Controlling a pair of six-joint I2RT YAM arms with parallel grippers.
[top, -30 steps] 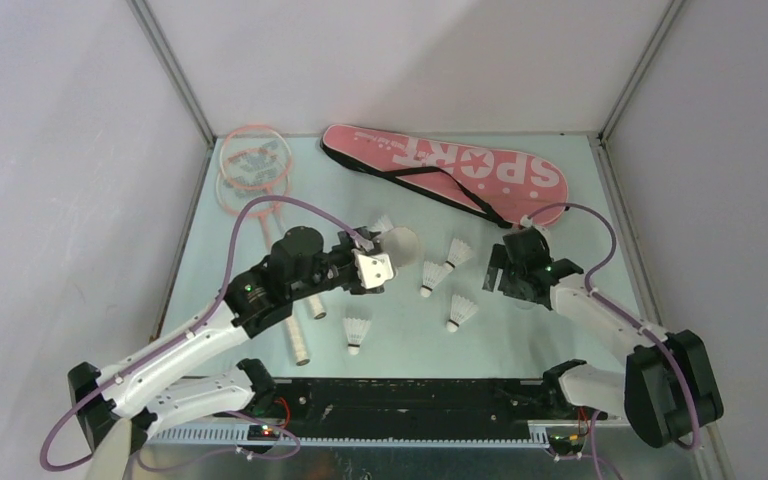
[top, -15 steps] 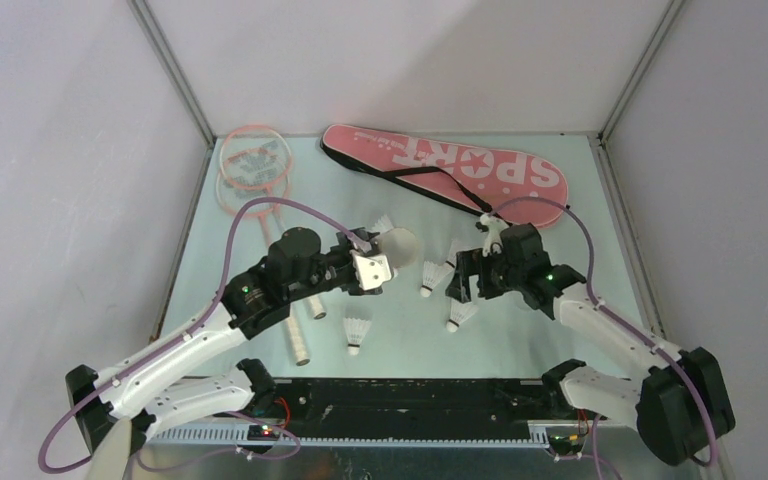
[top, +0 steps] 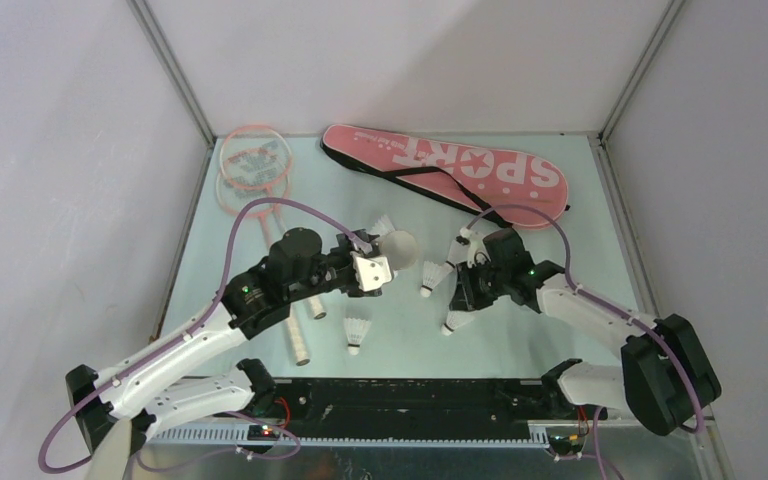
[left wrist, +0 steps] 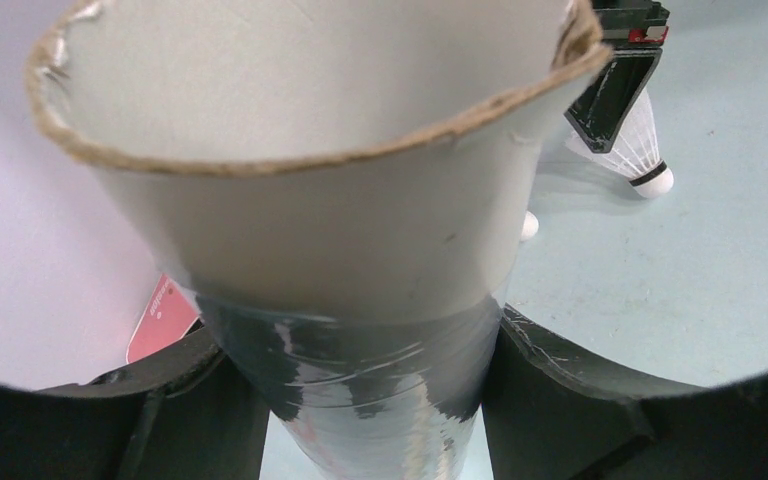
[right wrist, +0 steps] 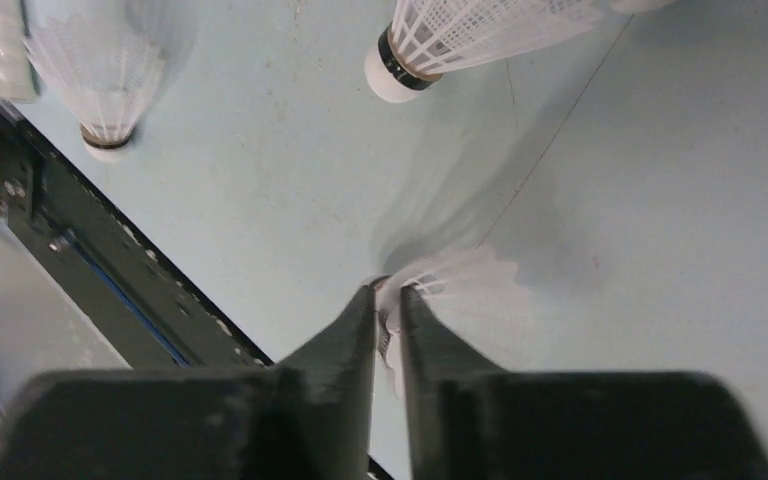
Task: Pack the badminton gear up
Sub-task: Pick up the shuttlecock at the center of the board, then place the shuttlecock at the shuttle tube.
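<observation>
My left gripper (top: 373,270) (left wrist: 360,400) is shut on the long white tube (top: 395,250) (left wrist: 360,220), which is held up with its open mouth facing up. Low over the table, my right gripper (top: 457,298) (right wrist: 388,295) is shut on the feathers of a white shuttlecock (top: 454,322) (right wrist: 460,285), blurred in the right wrist view. Loose shuttlecocks lie at centre (top: 432,277) (right wrist: 460,35), front (top: 357,331) (right wrist: 95,75) and behind the tube (top: 384,222). Two pink rackets (top: 250,165) lie far left. The pink SPORT bag (top: 460,170) lies at the back.
The racket handles (top: 298,340) reach toward the black rail (top: 410,395) along the near edge. A metal frame and white walls close in the table on three sides. The bag's black strap (top: 440,190) trails toward the centre.
My right arm swung left from beside the bag to the shuttlecocks at centre, and its jaws went from open to shut on one. The left arm and tube stayed still.
</observation>
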